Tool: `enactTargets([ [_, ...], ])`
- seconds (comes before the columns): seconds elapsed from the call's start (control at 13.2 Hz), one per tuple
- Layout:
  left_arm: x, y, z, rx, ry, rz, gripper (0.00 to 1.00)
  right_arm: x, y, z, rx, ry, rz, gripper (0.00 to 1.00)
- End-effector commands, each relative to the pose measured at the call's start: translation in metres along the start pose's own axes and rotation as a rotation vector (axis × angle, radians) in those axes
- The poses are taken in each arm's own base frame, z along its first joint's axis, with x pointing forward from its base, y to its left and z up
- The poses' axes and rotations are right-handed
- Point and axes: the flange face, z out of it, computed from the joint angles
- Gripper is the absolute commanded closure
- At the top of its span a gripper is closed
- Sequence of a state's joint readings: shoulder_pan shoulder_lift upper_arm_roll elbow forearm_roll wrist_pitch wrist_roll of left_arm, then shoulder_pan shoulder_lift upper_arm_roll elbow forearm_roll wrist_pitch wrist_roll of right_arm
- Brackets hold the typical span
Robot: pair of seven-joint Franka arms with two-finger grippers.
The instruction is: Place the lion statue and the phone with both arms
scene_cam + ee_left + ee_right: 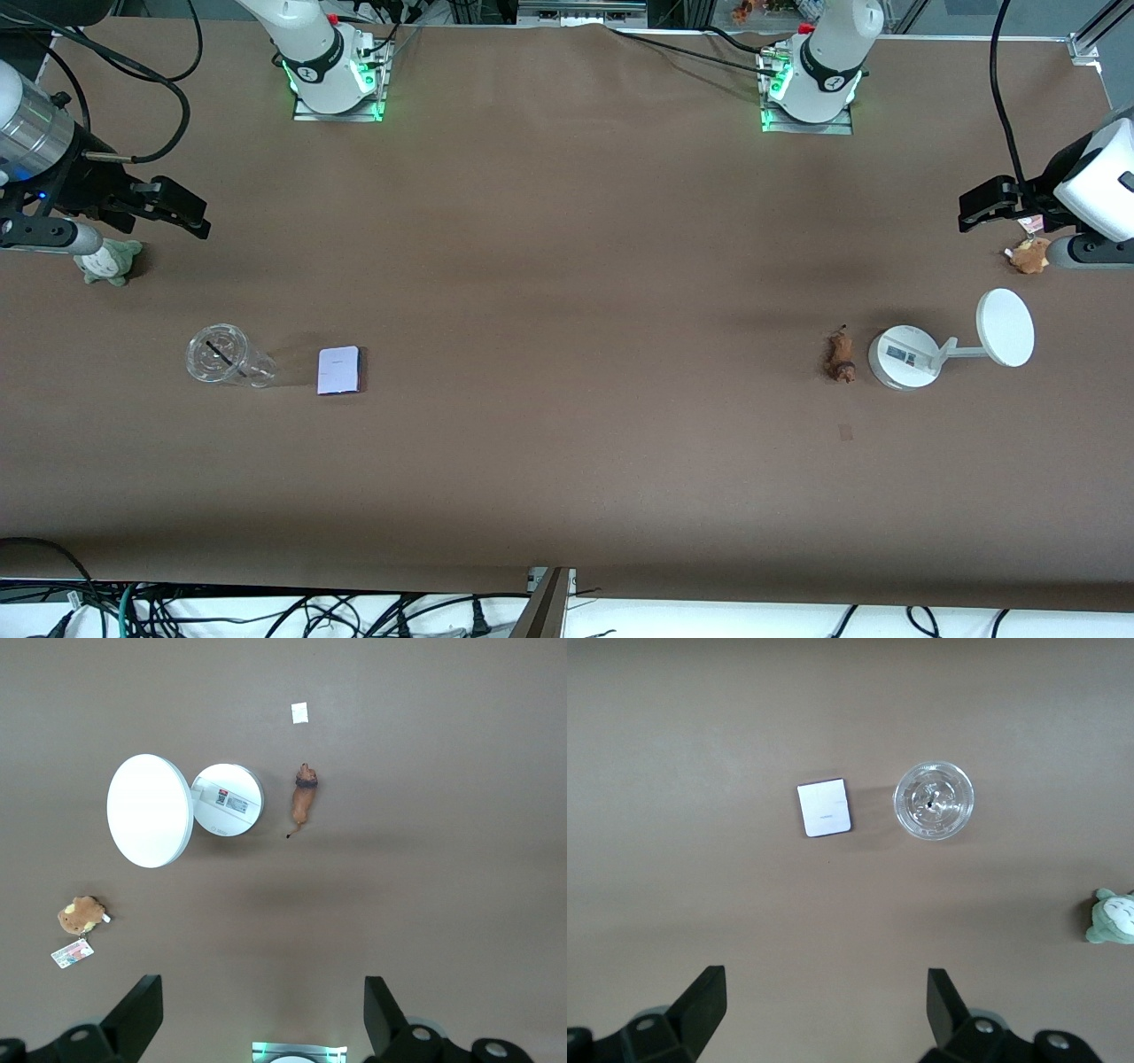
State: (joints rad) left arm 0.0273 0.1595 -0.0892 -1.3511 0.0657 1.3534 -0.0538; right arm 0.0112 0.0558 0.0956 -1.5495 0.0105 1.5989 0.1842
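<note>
The lion statue [839, 354], a tiny orange-brown figurine with a dark head, lies on the table toward the left arm's end, beside a white stand; it shows in the left wrist view too [304, 800]. The phone [339, 369], a small pale lavender rectangle, lies flat toward the right arm's end [824, 808]. My left gripper [970, 208] hangs open and empty high over the table's end by a brown plush [263, 992]. My right gripper [190, 213] hangs open and empty high over the other end, by a grey-green plush [824, 981].
A clear plastic cup [226, 356] stands beside the phone. The white round-based stand [904, 357] with its disc [1005, 327] is next to the lion. A grey-green plush [108, 261] and a brown plush [1029, 255] sit at the table's ends. A small scrap [845, 431] lies nearer the camera.
</note>
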Motion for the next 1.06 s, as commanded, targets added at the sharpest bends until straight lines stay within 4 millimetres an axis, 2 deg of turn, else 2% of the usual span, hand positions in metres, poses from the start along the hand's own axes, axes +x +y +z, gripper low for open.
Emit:
enactTargets([
  [0.0, -0.002, -0.006, -0.006, -0.049, -0.002, -0.006, 0.00, 0.001, 0.002, -0.005, -0.016, -0.001, 0.007, 0.00],
  [0.99, -0.002, -0.007, -0.006, -0.066, -0.005, -0.008, 0.00, 0.001, -0.009, 0.001, -0.016, -0.014, -0.010, 0.00],
])
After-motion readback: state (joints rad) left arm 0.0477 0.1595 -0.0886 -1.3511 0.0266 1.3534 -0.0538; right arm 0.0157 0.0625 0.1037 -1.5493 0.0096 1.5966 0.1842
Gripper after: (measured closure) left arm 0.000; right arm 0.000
